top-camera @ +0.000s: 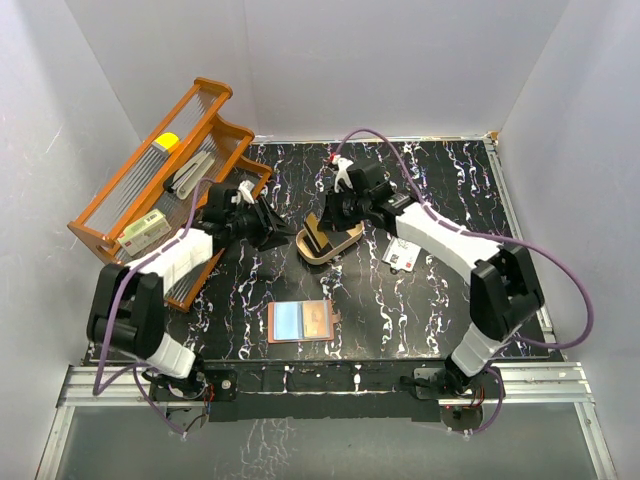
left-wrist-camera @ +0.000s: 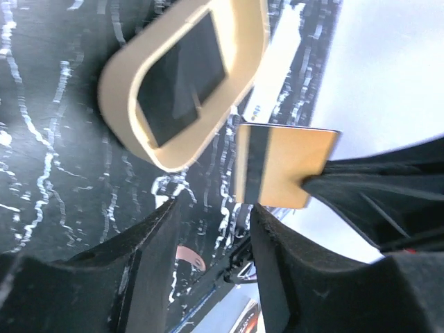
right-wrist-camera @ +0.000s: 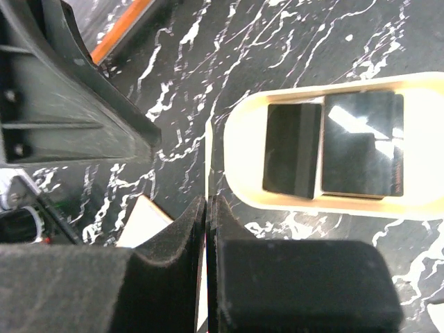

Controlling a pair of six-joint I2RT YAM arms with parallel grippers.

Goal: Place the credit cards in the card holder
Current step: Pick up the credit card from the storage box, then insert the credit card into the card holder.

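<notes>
Left wrist: orange card (left-wrist-camera: 284,163) pinched by right tool (left-wrist-camera: 316,184).

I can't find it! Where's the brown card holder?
In the top view, the card holder lies open by the table's near edge, around the middle, nearer than the tan tray.

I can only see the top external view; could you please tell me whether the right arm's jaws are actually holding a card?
Observer: Yes. The right gripper is shut on an orange card with a dark stripe, pinching it by one edge.
Operator: Thank you. What is in the tray?
Observer: Two dark cards lie flat inside the tan tray.
Operator: And is the left arm holding anything?
Observer: No. The left gripper is empty, its jaws apart.
</notes>
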